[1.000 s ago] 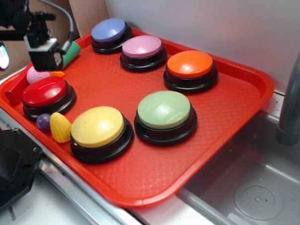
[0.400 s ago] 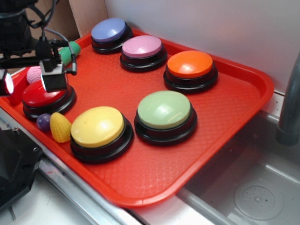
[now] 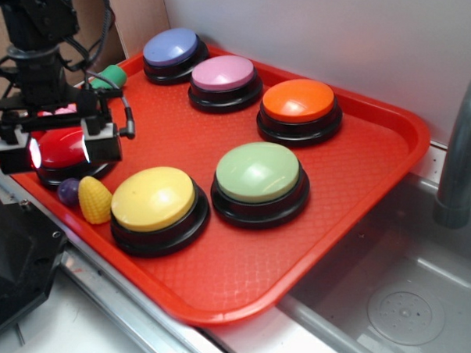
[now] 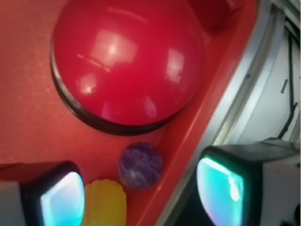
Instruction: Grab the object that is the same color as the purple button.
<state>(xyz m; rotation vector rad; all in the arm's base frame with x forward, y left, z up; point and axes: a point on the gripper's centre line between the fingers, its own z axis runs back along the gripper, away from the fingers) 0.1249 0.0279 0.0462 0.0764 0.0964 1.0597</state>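
We see the purple ball (image 4: 140, 165) lying between our gripper's (image 3: 58, 149) wide-spread fingers (image 4: 225, 188), at the red button's (image 4: 127, 59) six o'clock, beside the corn toy (image 4: 105, 203); our arm hangs overhead, pointing down.

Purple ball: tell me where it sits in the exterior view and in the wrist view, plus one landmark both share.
Exterior: the purple ball lies near the tray's left edge, between the red button and the yellow corn toy.
Wrist: lower centre, just below the red button, beside the corn toy.
Shared landmark: the red button.
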